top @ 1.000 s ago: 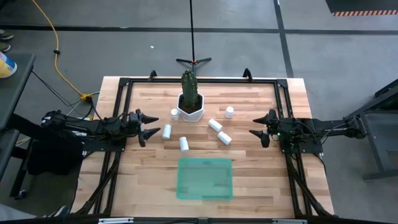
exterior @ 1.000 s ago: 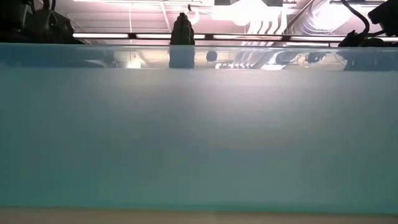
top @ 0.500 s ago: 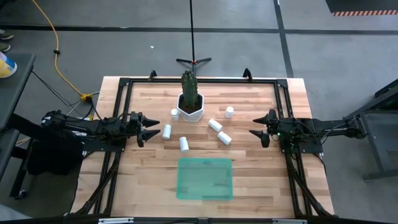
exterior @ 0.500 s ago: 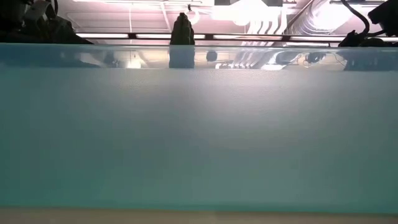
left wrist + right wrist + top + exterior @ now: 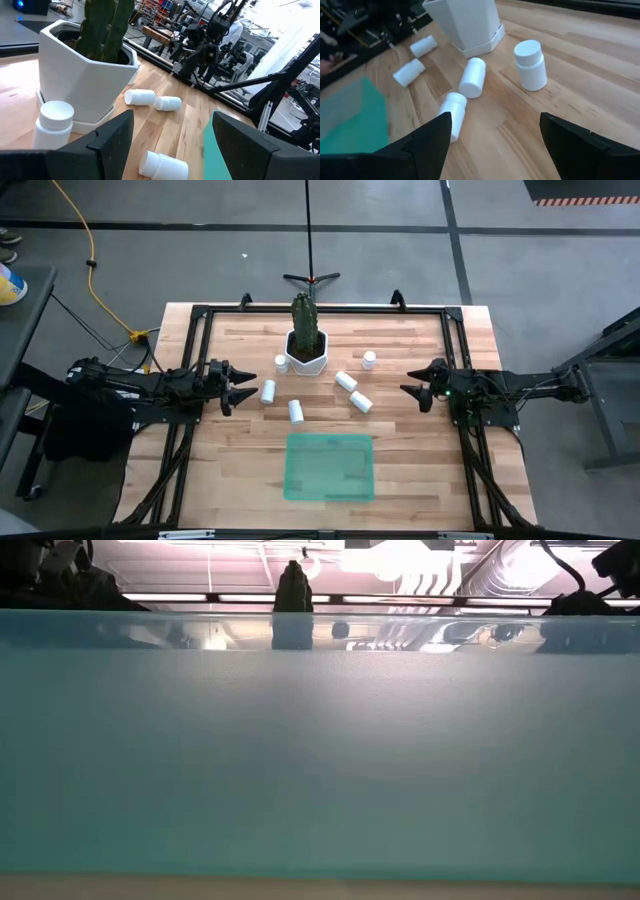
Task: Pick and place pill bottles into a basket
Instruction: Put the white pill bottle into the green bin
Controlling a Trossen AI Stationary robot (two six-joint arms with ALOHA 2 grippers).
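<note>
Low view's table wholly behind the basket (image 5: 320,760) wall

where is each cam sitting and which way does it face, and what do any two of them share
High view: above the table, looking straight down; shows both arms, left gripper and right gripper, both open, flanking six pill bottles and the empty basket.
Low view: at table-top height, right against the basket wall; arm parts show in the top corners.
Left wrist view: looks past its dark fingers across the table toward the plant pot.
Right wrist view: looks past its fingers at the bottles.
Shared: both wrist views show the pot and lying bottles.
</note>
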